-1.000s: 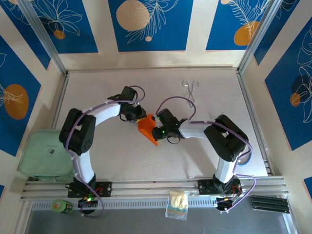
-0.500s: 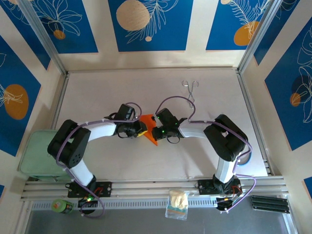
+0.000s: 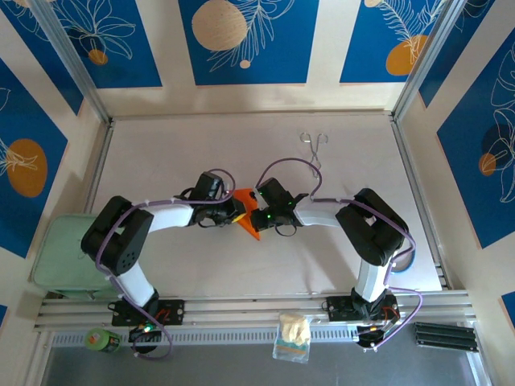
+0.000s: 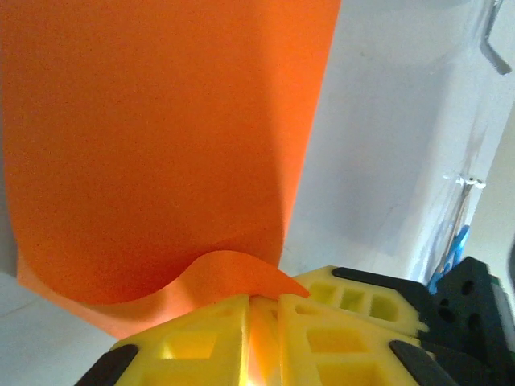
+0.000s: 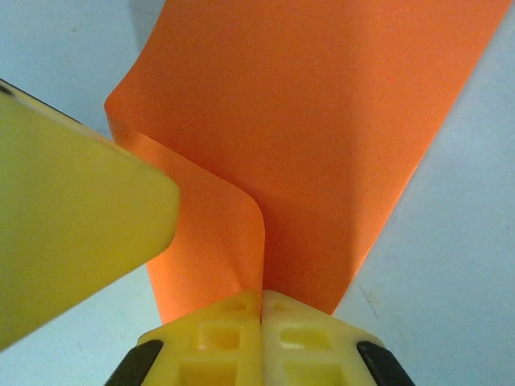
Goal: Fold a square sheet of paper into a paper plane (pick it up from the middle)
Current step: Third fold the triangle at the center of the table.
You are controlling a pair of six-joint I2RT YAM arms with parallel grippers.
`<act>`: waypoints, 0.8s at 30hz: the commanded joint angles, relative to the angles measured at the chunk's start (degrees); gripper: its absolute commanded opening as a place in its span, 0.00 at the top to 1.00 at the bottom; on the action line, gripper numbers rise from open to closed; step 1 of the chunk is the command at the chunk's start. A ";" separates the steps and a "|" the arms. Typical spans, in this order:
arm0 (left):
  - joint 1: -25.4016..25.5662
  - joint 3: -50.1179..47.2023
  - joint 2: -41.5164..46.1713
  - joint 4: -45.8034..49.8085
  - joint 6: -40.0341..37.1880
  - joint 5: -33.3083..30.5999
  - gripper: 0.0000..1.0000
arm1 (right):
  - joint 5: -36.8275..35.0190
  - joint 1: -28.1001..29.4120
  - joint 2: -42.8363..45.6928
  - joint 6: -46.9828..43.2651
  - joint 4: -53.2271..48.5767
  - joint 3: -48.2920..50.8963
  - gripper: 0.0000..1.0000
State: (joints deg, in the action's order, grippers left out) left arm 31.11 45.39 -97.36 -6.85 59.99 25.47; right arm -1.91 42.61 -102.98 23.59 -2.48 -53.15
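Observation:
The square sheet of paper (image 3: 249, 228) is bright orange, folded over, and resting on the table between the two grippers. My left gripper (image 3: 235, 211) is at its left edge. In the left wrist view the yellow fingers (image 4: 201, 338) are slightly apart with the paper (image 4: 161, 137) at the tips of the left gripper (image 4: 263, 322), one corner curling over them. My right gripper (image 3: 255, 217) holds the other side. In the right wrist view the right gripper (image 5: 261, 301) is shut on a curled fold of the paper (image 5: 322, 121). A left finger (image 5: 72, 217) looms close beside it.
Metal tongs (image 3: 314, 148) lie at the back of the table, right of centre. A pale green tray (image 3: 68, 256) sits off the table's left edge. A small packet (image 3: 292, 336) rests on the front rail. The two wrists nearly touch.
My left arm swung nearer and lower, bringing its gripper against the paper's left edge, and the jaws closed a little. The right gripper kept its hold and barely moved.

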 commanded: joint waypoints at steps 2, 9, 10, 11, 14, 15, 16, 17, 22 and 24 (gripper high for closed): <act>0.68 -1.19 -1.18 0.93 -0.60 1.08 0.83 | 0.68 -0.29 -1.70 -0.30 -3.12 -0.38 0.99; 0.68 -1.11 -1.93 1.60 -1.58 0.86 0.83 | 0.46 -0.25 -1.70 -0.74 -3.76 -0.47 0.99; 0.63 -1.11 -2.21 1.56 -1.65 1.04 0.83 | 0.49 -0.25 -1.70 -0.67 -3.81 -0.47 1.00; 0.64 -1.17 -2.40 1.64 -1.68 1.20 0.83 | 0.37 -0.20 -1.70 -0.58 -3.85 -0.47 0.99; 0.69 -1.26 -2.58 1.96 -1.98 1.38 0.83 | 0.23 -0.20 -1.61 -0.40 -3.94 -0.47 0.99; 0.70 -1.18 -2.59 2.17 -2.13 1.33 0.83 | 0.24 -0.25 -1.65 -0.41 -3.94 -0.47 0.99; 0.63 -1.18 -2.62 2.24 -2.22 1.12 0.83 | 0.24 -0.25 -1.66 -0.43 -3.94 -0.49 1.00; 0.69 -1.18 -2.57 2.19 -2.24 1.07 0.83 | 0.20 -0.25 -1.70 -0.43 -4.05 -0.48 1.00; 0.66 -1.26 -2.72 2.74 -2.20 0.29 0.84 | 0.31 -0.25 -1.71 -0.35 -4.16 -0.47 0.99; 0.69 -1.26 -3.00 3.03 -2.31 0.14 0.84 | 0.33 -0.25 -1.78 -0.35 -4.17 -0.47 0.99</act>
State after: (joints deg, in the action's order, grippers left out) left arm 31.27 44.62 -99.24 -5.93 59.46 25.45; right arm -1.93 42.61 -103.00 23.42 -2.83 -53.25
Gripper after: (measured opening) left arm 0.164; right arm 0.048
